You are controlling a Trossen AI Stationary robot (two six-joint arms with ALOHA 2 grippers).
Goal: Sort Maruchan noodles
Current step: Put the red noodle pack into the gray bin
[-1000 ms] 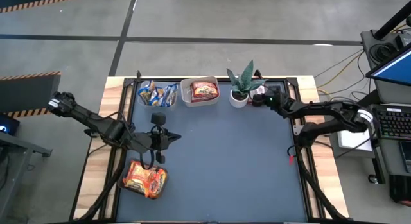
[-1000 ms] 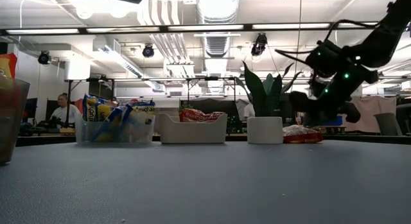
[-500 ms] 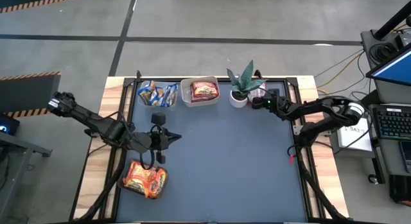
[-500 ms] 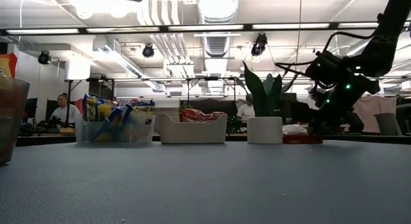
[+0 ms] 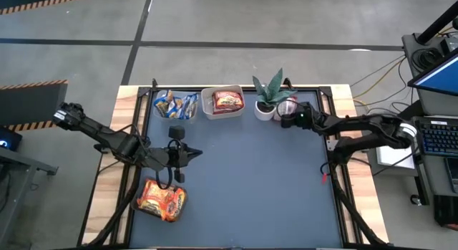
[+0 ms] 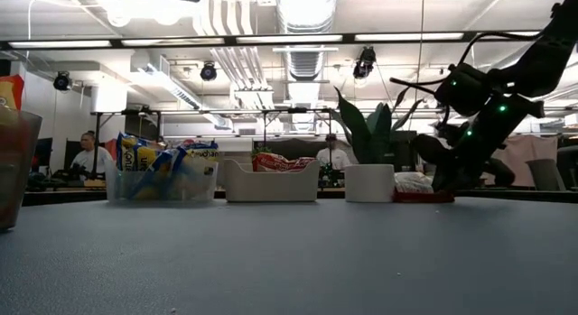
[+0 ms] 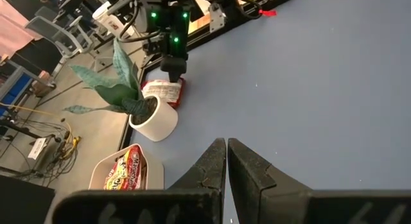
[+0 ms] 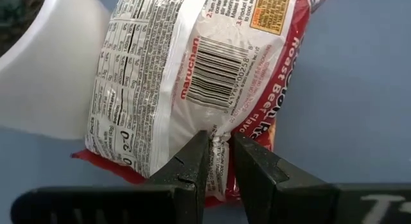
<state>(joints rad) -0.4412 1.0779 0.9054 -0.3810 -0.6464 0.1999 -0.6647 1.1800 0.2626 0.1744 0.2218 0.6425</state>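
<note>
Right pincer (image 8: 219, 161) nearly closed, around but not yet pinching edge of red-and-white noodle packet (image 8: 192, 76) lying on the surface against the white plant pot (image 5: 266, 110). Left pincer (image 7: 226, 161) shut, empty, waiting. Thin edge grip would be likely to slip; pot at risk of toppling.

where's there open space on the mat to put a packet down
The grey mat is bare across its middle and near half, right of the left gripper and the orange tub. The far edge is crowded: blue tub, red tub, plant pot, and the right gripper on a red packet.
</note>
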